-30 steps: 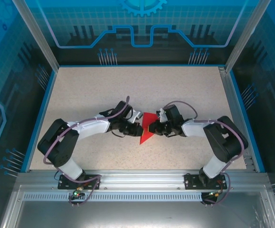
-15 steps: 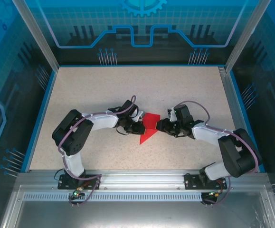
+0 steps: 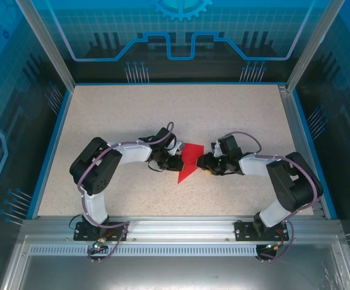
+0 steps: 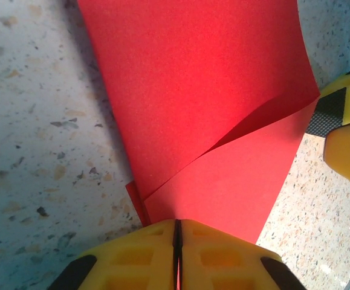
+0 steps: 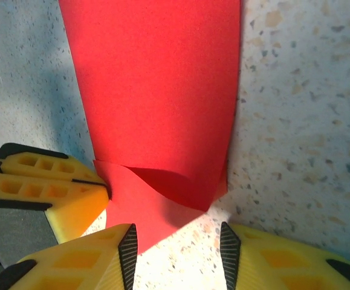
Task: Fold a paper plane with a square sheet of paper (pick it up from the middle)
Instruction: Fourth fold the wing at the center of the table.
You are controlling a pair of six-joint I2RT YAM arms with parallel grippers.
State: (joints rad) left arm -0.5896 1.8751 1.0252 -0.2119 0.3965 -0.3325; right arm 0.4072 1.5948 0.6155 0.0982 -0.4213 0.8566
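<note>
On the speckled table, just left of the middle of the top picture, the left gripper is being pressed shut on top of the left edge of the square sheet of paper. At the bottom of the left wrist picture, its two yellow fingers are being squeezed together, and the red paper is being pressed down under their tips. The paper is being held at the middle of the table, between the two grippers. It is folded into a pointy shape, with its top layer curling up off the layer under it. Just right of the paper, the right gripper is being held partly open. At the bottom of the right wrist picture, its fingers are being held apart. A corner of the paper is being shown between them, but it is not being squeezed.
</note>
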